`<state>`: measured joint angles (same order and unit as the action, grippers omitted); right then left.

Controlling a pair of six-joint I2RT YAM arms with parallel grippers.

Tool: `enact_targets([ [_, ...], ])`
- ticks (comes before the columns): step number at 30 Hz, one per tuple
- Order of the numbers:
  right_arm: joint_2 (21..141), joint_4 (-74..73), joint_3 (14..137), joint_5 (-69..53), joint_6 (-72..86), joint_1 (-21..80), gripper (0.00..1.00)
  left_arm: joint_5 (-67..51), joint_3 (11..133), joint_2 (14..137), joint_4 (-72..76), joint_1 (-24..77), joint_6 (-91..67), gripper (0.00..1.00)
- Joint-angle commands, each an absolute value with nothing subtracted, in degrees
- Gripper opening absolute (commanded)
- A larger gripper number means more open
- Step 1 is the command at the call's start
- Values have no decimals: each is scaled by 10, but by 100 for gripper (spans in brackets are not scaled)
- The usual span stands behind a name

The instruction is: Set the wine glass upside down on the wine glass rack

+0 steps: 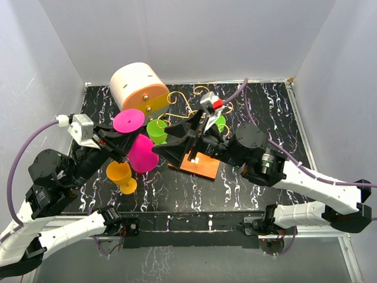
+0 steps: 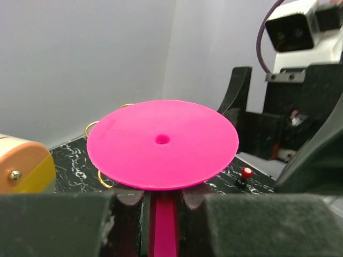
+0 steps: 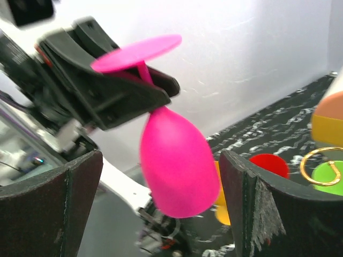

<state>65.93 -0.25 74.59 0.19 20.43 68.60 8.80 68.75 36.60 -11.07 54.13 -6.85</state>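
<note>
My left gripper (image 1: 121,143) is shut on the stem of a pink wine glass (image 1: 142,153) and holds it upside down in the air, round foot (image 1: 129,121) on top. In the left wrist view the foot (image 2: 162,143) fills the middle and the stem (image 2: 163,225) runs between the closed fingers of the gripper (image 2: 162,195). My right gripper (image 1: 168,144) is open beside the bowl. In the right wrist view the bowl (image 3: 177,160) hangs in the gap of the open gripper (image 3: 161,158), touching neither finger. The gold wire rack (image 1: 188,100) stands on its orange base (image 1: 199,165), partly behind the right arm.
A cream-and-orange drum box (image 1: 138,85) lies at the back left. A green glass (image 1: 156,131) stands by the rack and another green one (image 1: 220,122) shows behind the right wrist. An orange-yellow glass (image 1: 122,175) stands at the front left. A red round thing (image 3: 269,165) sits low beyond the right finger.
</note>
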Motion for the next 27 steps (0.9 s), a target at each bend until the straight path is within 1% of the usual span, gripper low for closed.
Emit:
enact_targets([
  [1, 651, -22, 797, 34, 355, 687, 86, 73, 667, 357, -85, 540, -22, 0],
  [4, 681, -78, 851, 76, 461, 687, 78, 54, 651, 352, -71, 540, -4, 0],
  [6, 709, -118, 890, 76, 516, 687, 71, 40, 643, 349, -62, 540, 6, 0],
  [8, 730, -125, 912, 64, 548, 687, 66, 30, 637, 347, -54, 540, 16, 0],
  [11, 745, -117, 922, 58, 584, 687, 57, 16, 630, 342, -46, 540, 20, 0],
  [15, 748, -134, 920, 76, 616, 687, 40, 11, 626, 339, -48, 540, 19, 0],
  [18, 735, -126, 896, 93, 629, 687, 28, 9, 622, 336, -50, 540, 15, 0],
  [27, 721, -133, 874, 117, 635, 687, 16, 7, 603, 321, -64, 540, 0, 0],
])
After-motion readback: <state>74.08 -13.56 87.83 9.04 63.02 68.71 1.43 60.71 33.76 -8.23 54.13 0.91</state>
